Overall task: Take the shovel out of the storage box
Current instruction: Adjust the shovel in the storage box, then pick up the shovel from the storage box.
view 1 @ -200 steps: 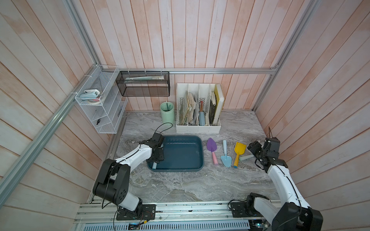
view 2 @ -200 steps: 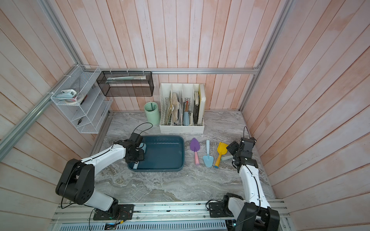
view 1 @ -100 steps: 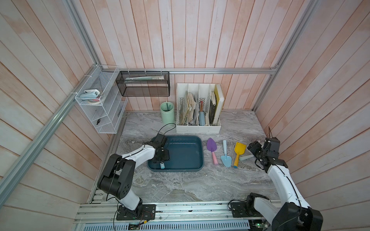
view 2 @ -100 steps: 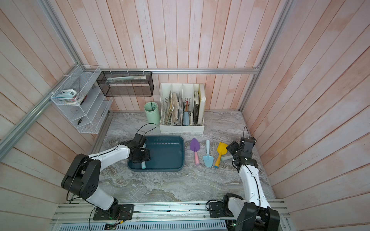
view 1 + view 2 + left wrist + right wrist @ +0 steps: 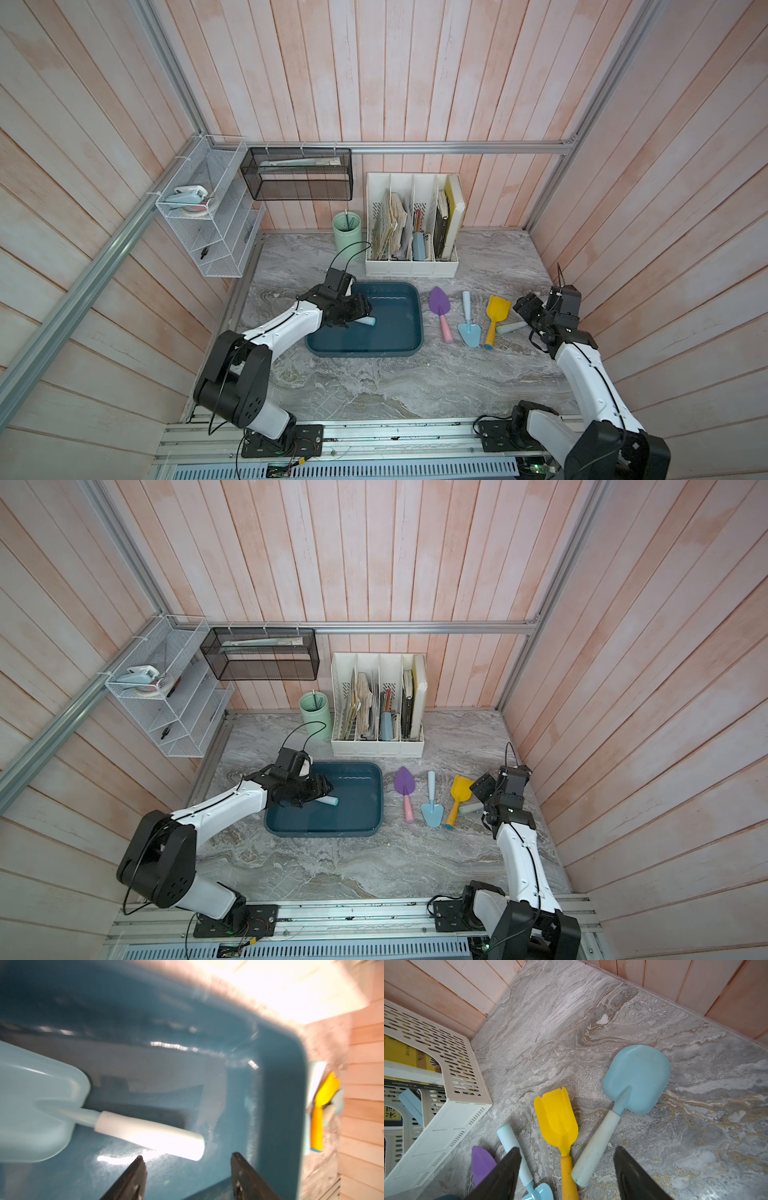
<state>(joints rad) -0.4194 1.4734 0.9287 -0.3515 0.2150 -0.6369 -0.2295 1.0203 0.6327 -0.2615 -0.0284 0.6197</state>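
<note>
Shovel blade [image 5: 35, 1088] in left wrist view, handle [image 5: 368, 321] overhead

— Your wrist views?
— My left one is smeared with blur; glare whitens the shovel [image 5: 149, 1132] handle and the storage box [image 5: 282, 1095] rim. My right one is crisp.
— Overhead?
— Soft, even light, faint shadows, some wide-angle stretch at the edges.

The left end effector [image 5: 322, 788] is reaching into the storage box [image 5: 332, 832], covering most of a pale blue shovel [image 5: 329, 800]; only its handle is sticking out. The right end effector [image 5: 482, 788] is hanging just beside a yellow shovel [image 5: 461, 792]; a purple shovel [image 5: 405, 786] and blue trowel [image 5: 432, 810] are lying on the counter [image 5: 332, 866] between it and the box.
</note>
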